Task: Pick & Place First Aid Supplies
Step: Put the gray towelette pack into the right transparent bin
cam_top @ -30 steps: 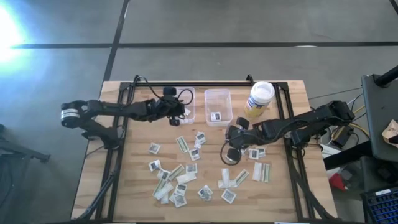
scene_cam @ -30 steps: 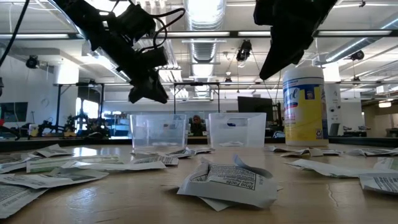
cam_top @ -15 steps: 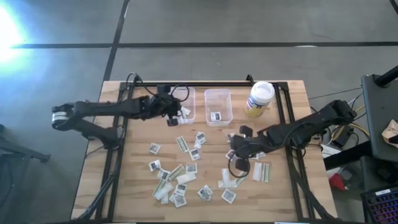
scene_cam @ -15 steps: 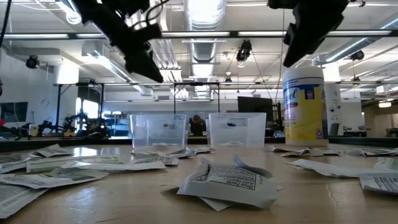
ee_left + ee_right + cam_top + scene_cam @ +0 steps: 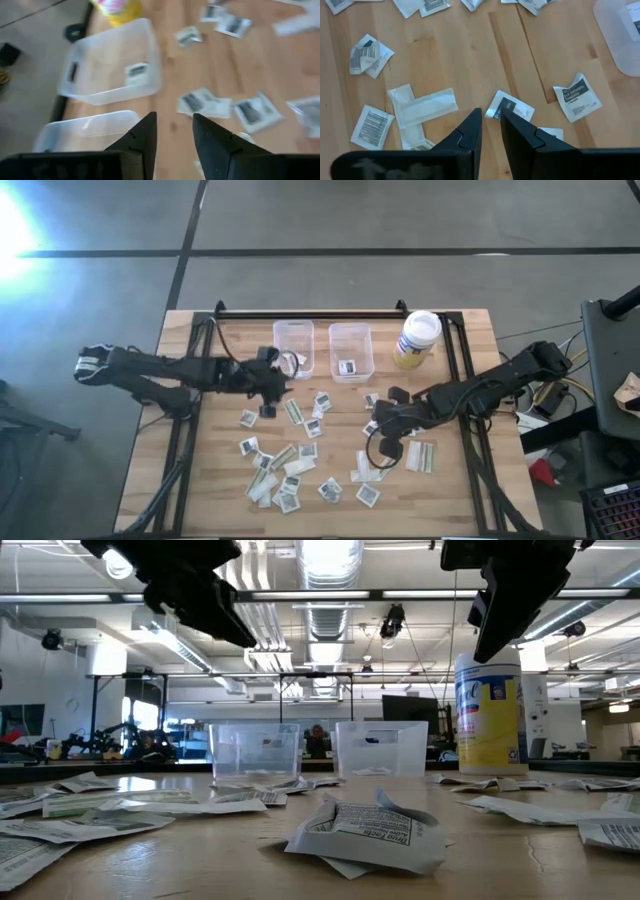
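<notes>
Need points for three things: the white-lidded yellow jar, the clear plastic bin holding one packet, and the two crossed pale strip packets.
White-lidded yellow jar [image 5: 421, 328], high view, on its lid.
Clear plastic bin with one packet [image 5: 351, 331], high view, on its far rim.
Crossed pale strip packets [image 5: 426, 107], right wrist view, on the upper strip's middle.

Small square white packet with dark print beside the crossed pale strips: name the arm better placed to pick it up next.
Right. The right pincer hovers directly over that small square white packet, jaws slightly apart and empty. The left pincer is near the clear plastic bins, across the wooden table.
</notes>
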`<state>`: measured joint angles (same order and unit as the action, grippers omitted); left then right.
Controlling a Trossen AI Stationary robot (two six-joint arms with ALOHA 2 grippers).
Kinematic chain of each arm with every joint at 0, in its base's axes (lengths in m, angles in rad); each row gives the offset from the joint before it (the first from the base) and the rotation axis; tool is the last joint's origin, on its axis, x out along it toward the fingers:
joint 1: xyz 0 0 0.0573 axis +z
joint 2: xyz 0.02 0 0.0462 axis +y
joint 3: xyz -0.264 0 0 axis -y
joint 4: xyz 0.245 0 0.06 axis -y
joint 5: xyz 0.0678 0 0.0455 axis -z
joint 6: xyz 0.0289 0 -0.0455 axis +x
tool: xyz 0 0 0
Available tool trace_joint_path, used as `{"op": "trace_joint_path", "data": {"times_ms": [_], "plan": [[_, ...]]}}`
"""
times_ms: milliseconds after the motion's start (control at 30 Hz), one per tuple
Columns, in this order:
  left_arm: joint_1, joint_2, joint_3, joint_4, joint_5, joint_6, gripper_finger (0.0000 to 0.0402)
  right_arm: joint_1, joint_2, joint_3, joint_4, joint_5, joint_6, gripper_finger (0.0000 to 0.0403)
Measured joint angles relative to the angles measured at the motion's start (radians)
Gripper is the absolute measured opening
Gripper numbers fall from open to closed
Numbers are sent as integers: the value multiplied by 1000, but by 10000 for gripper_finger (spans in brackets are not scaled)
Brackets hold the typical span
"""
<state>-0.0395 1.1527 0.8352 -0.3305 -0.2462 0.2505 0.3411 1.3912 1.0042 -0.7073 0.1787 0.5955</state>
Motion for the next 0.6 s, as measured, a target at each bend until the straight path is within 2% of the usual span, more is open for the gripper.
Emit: {"op": "trace_joint_path", "data": {"times_ms": [333,600], "plan": [[-138,25,-84,52,-5,-143,122,24,35,-4,-90,-29,-15,132],[-154,27,-134,131,-6,-182,122,80,107,-5,-79,-31,-83,143]]}}
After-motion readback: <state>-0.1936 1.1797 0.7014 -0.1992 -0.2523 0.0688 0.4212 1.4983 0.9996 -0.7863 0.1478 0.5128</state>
